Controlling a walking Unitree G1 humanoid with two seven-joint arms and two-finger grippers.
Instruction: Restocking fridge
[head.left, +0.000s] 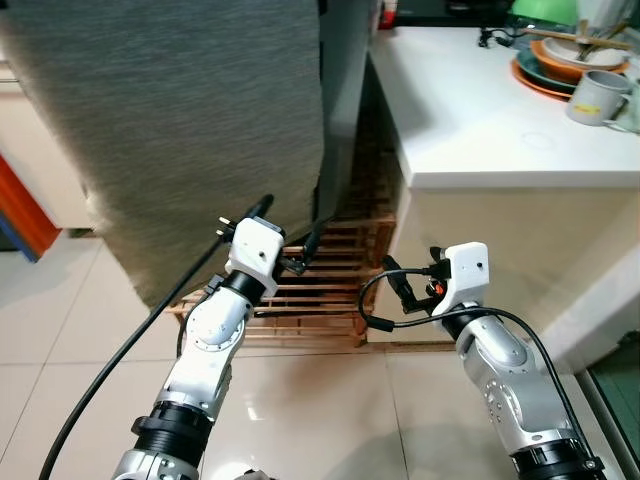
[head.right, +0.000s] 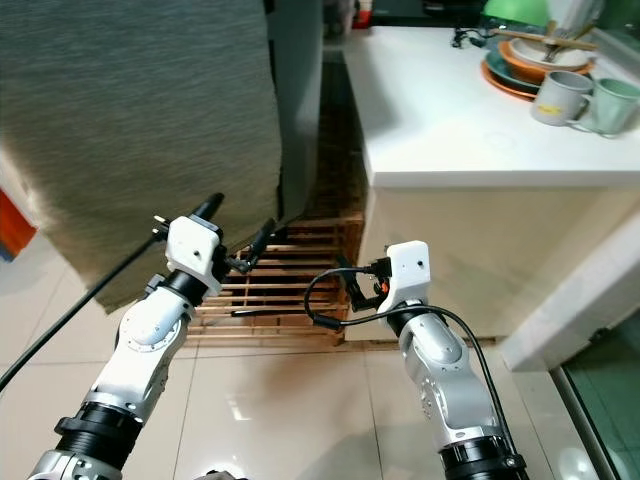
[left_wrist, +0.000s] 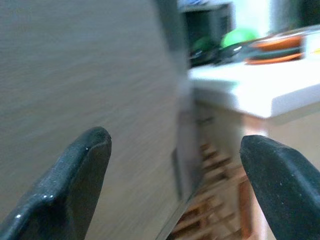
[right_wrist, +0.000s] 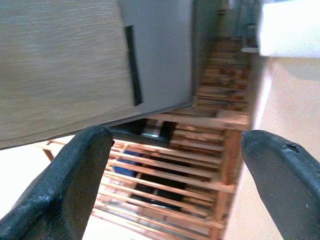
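The fridge (head.left: 190, 120) rises at the upper left, its grey textured door facing me and shut. A dark recessed handle slot (right_wrist: 132, 65) runs along the door's edge in the right wrist view. My left gripper (head.left: 290, 225) is open and empty, held low beside the door's lower corner, with both of its fingers (left_wrist: 75, 180) large in the left wrist view. My right gripper (head.left: 412, 270) is open too, holding nothing, in front of the counter's side panel and pointing at the gap beside the fridge.
A slatted wooden pallet (head.left: 320, 290) lies on the floor under the fridge. To the right stands a white counter (head.left: 470, 120) with stacked plates and bowls (head.left: 570, 60) and a mug (head.left: 597, 97). A black cable (head.left: 130, 340) runs along my left arm to its gripper.
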